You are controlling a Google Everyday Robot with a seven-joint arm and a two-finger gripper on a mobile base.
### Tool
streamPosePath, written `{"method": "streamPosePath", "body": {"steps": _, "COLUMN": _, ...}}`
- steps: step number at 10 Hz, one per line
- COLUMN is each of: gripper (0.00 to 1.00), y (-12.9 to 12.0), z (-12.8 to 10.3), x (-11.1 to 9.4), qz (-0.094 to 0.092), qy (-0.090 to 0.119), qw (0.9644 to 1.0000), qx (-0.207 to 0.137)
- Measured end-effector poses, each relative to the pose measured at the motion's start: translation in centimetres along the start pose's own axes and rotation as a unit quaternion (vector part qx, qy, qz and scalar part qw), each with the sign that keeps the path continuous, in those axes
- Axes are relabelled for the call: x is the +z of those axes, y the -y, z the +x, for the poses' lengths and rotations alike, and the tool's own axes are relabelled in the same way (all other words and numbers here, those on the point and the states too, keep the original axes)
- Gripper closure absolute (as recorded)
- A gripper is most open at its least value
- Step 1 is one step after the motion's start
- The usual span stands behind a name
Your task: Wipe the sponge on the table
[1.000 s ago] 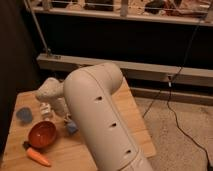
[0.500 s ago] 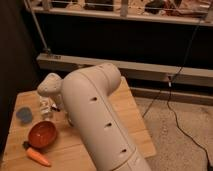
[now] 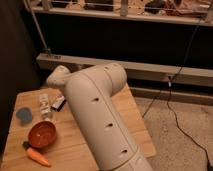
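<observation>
My arm [image 3: 100, 120] fills the middle of the view, bending down and left over the wooden worktop [image 3: 131, 125]. The gripper [image 3: 59, 103] is out of sight behind the arm. I cannot tell whether it is apart or together. Something small, white and black, shows beside a small clear container, and I cannot tell if that is the sponge. Nearer the front lie a blue disc [image 3: 24, 115], an orange bowl [image 3: 41, 134] and a carrot [image 3: 37, 156].

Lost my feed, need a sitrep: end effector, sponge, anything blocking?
End effector out of sight behind the arm. Sponge not confirmed, can't tell if it's the small white-and-black thing by the clear container. Orange bowl and carrot crowd the near side.
</observation>
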Motion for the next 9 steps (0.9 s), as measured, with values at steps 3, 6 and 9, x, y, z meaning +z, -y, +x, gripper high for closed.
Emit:
{"method": "streamPosePath", "body": {"steps": 3, "gripper": 1.0, "y": 3.9, "z": 1.1, "x": 1.9, "qz": -0.002, "qy": -0.012, "qw": 0.9991, "qx": 0.04}}
{"method": "streamPosePath", "body": {"steps": 6, "gripper": 1.0, "y": 8.8, "z": 4.3, "x": 3.4, "qz": 0.016, "qy": -0.037, "qw": 0.9958, "qx": 0.082}}
{"method": "streamPosePath", "body": {"steps": 9, "gripper": 1.0, "y": 12.7, "z": 9.0, "x": 3.3, "qz": 0.041, "qy": -0.073, "qw": 0.9896, "qx": 0.116}}
